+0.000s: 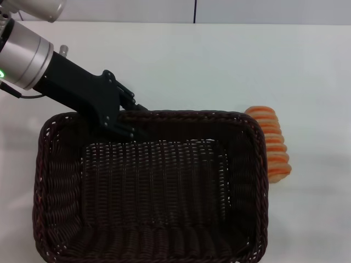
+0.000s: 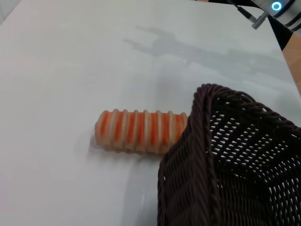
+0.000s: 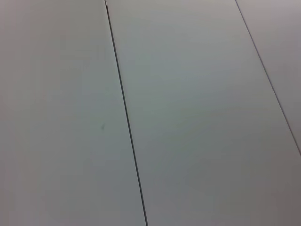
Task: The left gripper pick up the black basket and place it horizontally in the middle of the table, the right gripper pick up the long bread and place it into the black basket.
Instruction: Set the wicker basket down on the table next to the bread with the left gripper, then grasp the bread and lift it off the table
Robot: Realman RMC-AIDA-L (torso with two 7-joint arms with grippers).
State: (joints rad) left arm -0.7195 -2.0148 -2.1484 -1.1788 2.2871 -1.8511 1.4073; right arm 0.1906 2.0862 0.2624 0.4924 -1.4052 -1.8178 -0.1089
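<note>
Dark woven wicker fills most of the head view: the black basket [image 1: 148, 192] sits on the near part of the white surface [image 1: 181, 66], its long side running left to right, and its near edge runs out of the picture. Its inside holds nothing but its own weave. The left pincer [image 1: 130, 121] reaches in from the upper left on a black link behind a silver wrist, and its tips sit at the far rim of the basket, left of that rim's middle. It looks clamped on the braided edge there, though the dark fingers merge with the dark weave, so the grip cannot be read for certain.

The long bread [image 1: 271, 143] lies on the surface just beside the basket's right side, towards its far right corner, lengthwise from far to near. The basket wall hides part of it in the head view. In the left wrist view the bread [image 2: 139, 132] shows its orange crosswise stripes, and one end meets or slips behind the basket corner [image 2: 207, 155].

The right pincer does not appear in any view; its wrist camera shows only pale panels with thin dark seams.
</note>
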